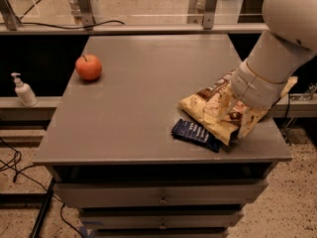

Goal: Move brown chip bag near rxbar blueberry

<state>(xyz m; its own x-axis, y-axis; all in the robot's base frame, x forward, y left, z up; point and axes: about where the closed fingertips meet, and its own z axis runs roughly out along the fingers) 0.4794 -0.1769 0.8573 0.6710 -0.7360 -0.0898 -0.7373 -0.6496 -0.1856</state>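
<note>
Gripper (232, 112), up-right of the bar (194, 132), sits on the bag (205, 105); it is opening, not grasping. The bag overlaps the bar's right end, so a snagged pull-away might drag both off the table (138, 98) front.

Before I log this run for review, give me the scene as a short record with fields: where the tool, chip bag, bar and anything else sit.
tool: low over the right side of the table, on the brown chip bag
brown chip bag: front right of the table, partly under the tool
rxbar blueberry: flat near the front edge, at the bag's front-left; the bag's edge touches or overlaps it
apple: far left, apart from the rest
pump bottle: on a lower ledge left of the table
</note>
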